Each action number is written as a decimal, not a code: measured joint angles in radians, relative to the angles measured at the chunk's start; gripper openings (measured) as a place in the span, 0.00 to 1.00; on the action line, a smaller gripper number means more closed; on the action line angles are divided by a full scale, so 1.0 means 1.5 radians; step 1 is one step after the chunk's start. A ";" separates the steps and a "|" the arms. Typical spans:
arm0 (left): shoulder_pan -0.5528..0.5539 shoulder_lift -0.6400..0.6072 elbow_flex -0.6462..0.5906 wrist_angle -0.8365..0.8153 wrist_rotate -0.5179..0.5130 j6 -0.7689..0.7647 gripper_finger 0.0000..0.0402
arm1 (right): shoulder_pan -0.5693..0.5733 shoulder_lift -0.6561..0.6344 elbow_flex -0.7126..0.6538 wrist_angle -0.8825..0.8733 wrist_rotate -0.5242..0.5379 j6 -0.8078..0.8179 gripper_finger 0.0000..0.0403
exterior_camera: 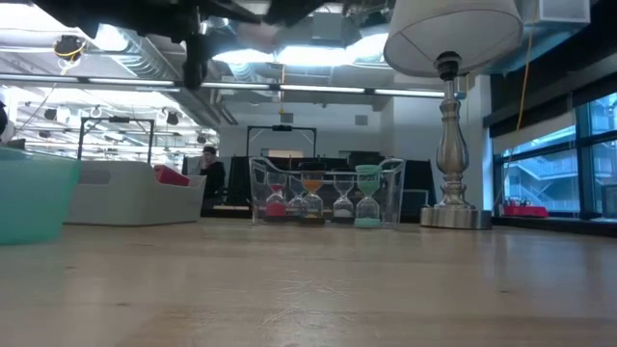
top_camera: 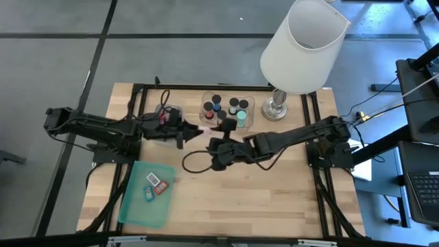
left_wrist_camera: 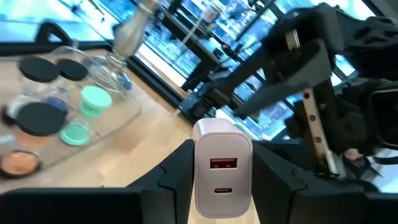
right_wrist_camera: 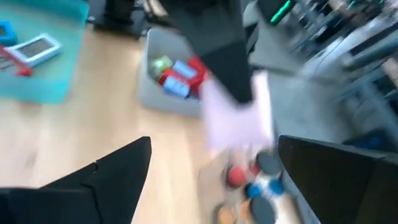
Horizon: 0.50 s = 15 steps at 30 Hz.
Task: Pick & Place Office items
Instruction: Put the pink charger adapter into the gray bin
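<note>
My left gripper (top_camera: pixel 193 130) is shut on a small pinkish-white charger block (left_wrist_camera: pixel 222 168), held level above the table's middle. My right gripper (right_wrist_camera: pixel 213 142) stands open just to the charger's right, its fingers apart on either side of the block (right_wrist_camera: pixel 239 118) and touching nothing. Behind them a clear tray (top_camera: pixel 248 103) holds several hourglass-like timers with dark and coloured caps (top_camera: pixel 233 110). Small coloured items (top_camera: pixel 155 184) lie in an open green bin (top_camera: pixel 140 206) at the near left. More coloured pieces (right_wrist_camera: pixel 177 78) sit in a grey bin. My left gripper pinches the charger's two broad sides (left_wrist_camera: pixel 198 177) between its two fingers (left_wrist_camera: pixel 177 177). The fingers come level from the table's left. The charger is lifted clear of the table, and its face with the two ports (left_wrist_camera: pixel 222 165) is turned toward the wrist camera.
A big lamp with a white shade (top_camera: pixel 302 48) and a metal foot (top_camera: pixel 276 106) stands at the far right, beside the clear tray. A black cable loop (top_camera: pixel 194 162) hangs from the right arm above the wood. Bare wood (top_camera: pixel 274 199) stretches along the near right.
</note>
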 joint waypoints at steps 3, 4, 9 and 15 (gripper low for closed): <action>0.025 0.000 0.000 -0.006 0.000 0.018 0.31 | 0.006 -0.033 0.000 -0.101 -0.031 0.098 0.88; 0.034 0.000 0.000 -0.017 0.000 0.031 0.31 | 0.009 -0.045 0.000 -0.136 -0.045 0.137 0.88; 0.098 -0.014 0.000 -0.144 -0.063 0.092 0.30 | 0.030 -0.091 0.000 -0.300 -0.139 0.345 0.86; 0.170 -0.040 0.000 -0.390 -0.221 0.104 0.31 | 0.080 -0.097 0.000 -0.447 -0.140 0.476 0.85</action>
